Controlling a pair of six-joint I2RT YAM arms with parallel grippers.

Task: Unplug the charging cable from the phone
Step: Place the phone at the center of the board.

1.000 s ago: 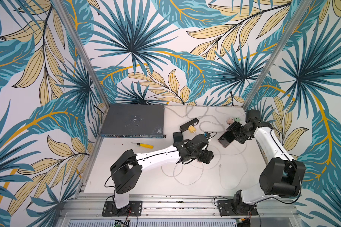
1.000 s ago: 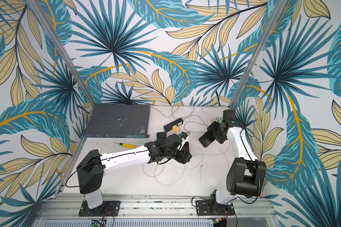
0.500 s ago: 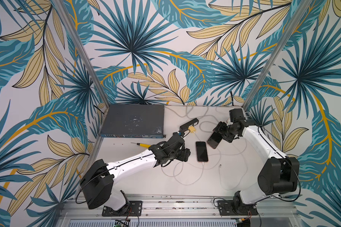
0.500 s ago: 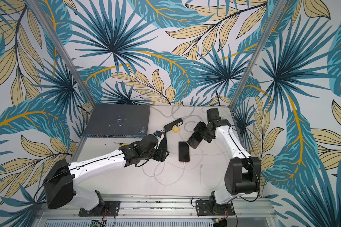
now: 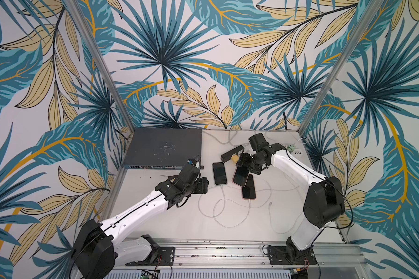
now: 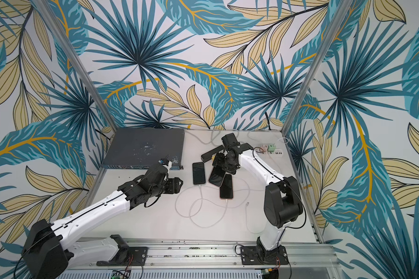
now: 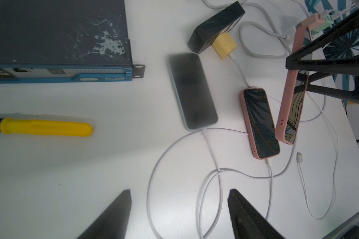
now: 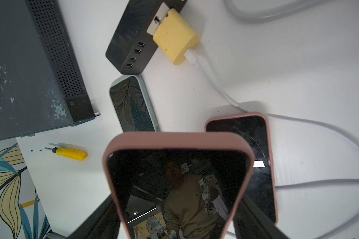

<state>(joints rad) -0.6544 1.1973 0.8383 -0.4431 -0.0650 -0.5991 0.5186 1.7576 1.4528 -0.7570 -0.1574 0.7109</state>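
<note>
Right jaws pinch pink-cased phone (image 8: 174, 182) by one end, tilted above plugged pink phone (image 7: 259, 124); a slip risks collision. Left jaws wide, empty.

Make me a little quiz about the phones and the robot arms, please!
1. True or false: the right gripper holds a pink-cased phone.
2. How many phones lie flat on the table?
3. The screwdriver handle is: A red, B yellow, C green.

Key: 1 true. 2 two: the pale-cased phone and the other pink phone. 3 B.
</note>
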